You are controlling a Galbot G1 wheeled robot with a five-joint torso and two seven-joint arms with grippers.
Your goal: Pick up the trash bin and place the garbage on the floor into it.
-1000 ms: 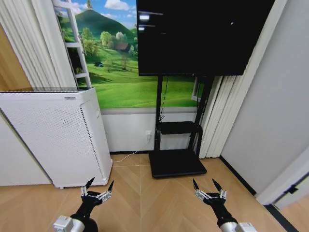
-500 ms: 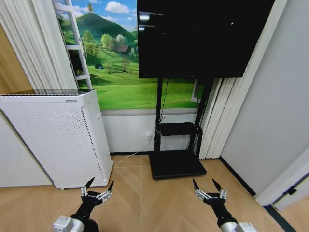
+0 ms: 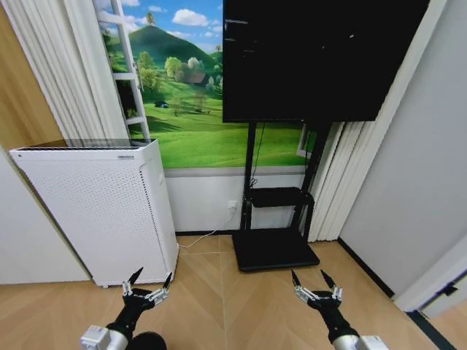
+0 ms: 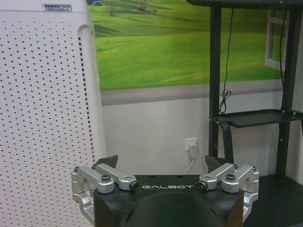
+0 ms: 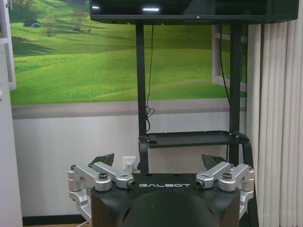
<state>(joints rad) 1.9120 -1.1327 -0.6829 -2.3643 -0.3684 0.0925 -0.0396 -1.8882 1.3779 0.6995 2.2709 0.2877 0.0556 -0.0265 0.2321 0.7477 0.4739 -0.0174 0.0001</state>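
The floor [image 3: 219,299] lay open between the two grippers and ran on to the wall, bounded on the left by one white appliance [image 3: 102,211] and ahead by the base of one TV stand [image 3: 276,248]; a dark strip edged it on the right by the grey wall. One black screen [image 3: 321,58] hung above the stand. A cable [image 3: 201,237] trailed from one wall socket [image 3: 233,207] behind the appliance. The left gripper [image 3: 147,283] and right gripper [image 3: 314,281] hung low over the floor, well apart, each with jaws spread wide and holding nothing. A round black thing, likely the bin, stood beside the left arm; no litter lay on the stretch of floor in sight.
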